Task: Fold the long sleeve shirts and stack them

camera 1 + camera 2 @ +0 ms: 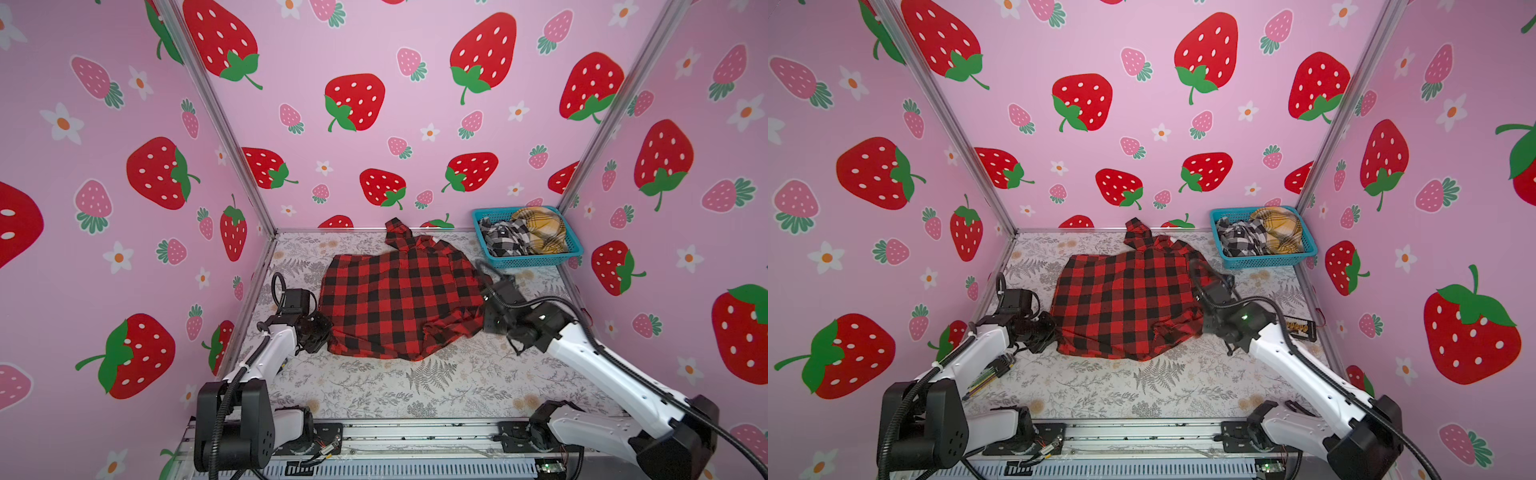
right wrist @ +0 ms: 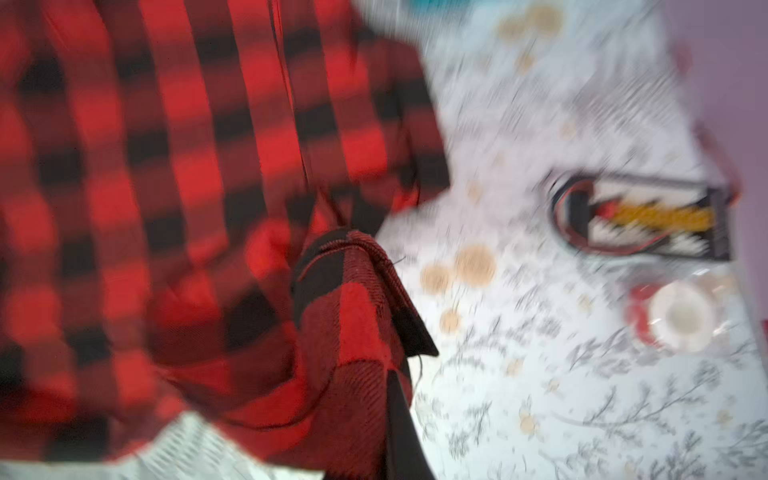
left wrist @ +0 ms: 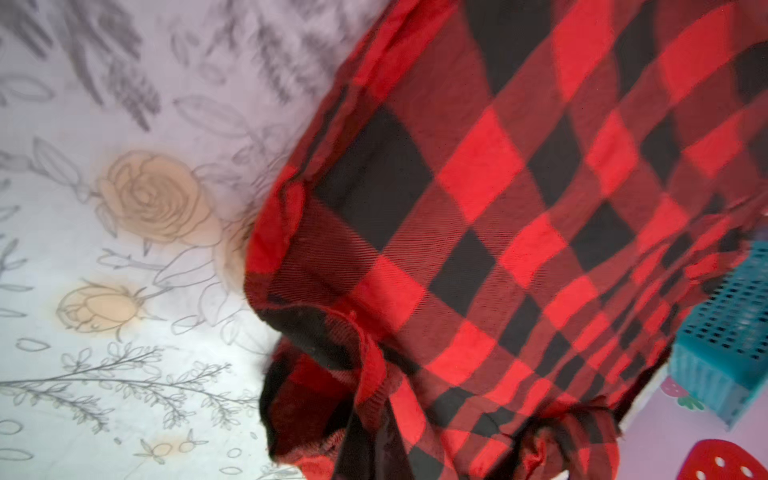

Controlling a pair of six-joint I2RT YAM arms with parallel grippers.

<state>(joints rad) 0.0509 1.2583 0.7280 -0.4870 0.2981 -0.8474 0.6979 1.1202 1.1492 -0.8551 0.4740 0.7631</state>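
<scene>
The left gripper (image 1: 323, 332) is pinching one near corner of the red-and-black shirt (image 1: 395, 299) lying spread on the surface (image 1: 415, 390), the right gripper (image 1: 485, 318) is pinching the near sleeve, and should be pulling it out to the right quickly, while the left keeps its corner low.

Soft woven shirt (image 1: 399, 303) (matt), plastic mesh basket (image 1: 528, 261)

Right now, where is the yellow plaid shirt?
In both top views the yellow plaid shirt is bunched in the teal basket at the far right corner, right of the black-and-white shirt.
</scene>
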